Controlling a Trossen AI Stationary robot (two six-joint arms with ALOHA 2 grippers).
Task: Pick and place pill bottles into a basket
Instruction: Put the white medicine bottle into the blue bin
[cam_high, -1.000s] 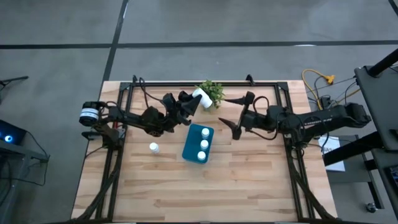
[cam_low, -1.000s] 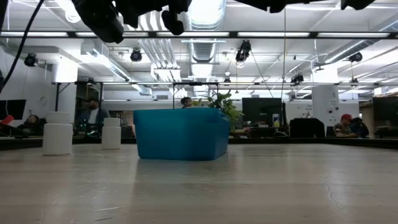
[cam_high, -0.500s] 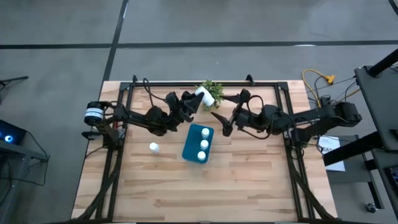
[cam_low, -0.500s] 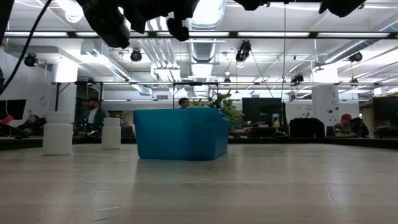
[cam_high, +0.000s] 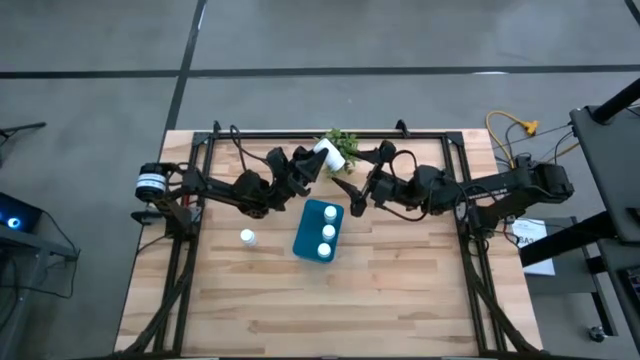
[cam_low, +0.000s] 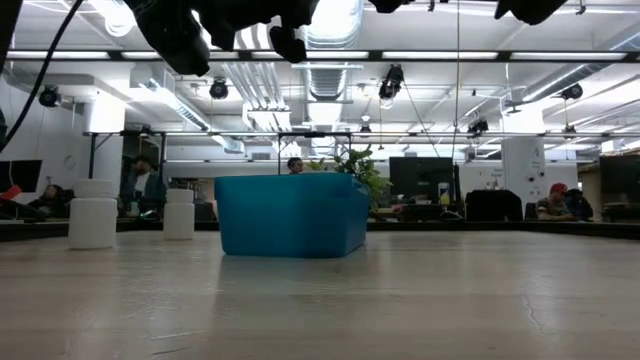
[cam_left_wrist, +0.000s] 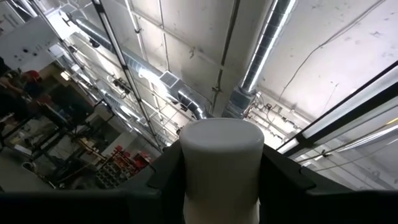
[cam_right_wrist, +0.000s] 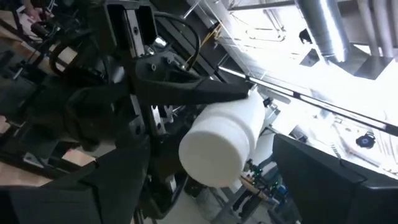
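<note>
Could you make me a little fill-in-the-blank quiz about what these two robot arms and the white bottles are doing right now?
1. The left claw holds a white ____ up in the air.
2. Inside the blue basket lie ____ bottles.
3. One bottle stands on the table to the ____ of the basket in the overhead view.
4. The right claw is ____, holding nothing.

Missing words: bottle; three; left; open

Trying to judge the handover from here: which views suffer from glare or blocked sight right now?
Right wrist view: bright ceiling light washes out the background behind the held pill bottle. Left wrist view: that bottle fills the centre, clamped by the left gripper, hiding part of the ceiling. Low view: both arms are dark silhouettes against ceiling lamps; the basket is evenly lit. High view: even, no glare.
</note>
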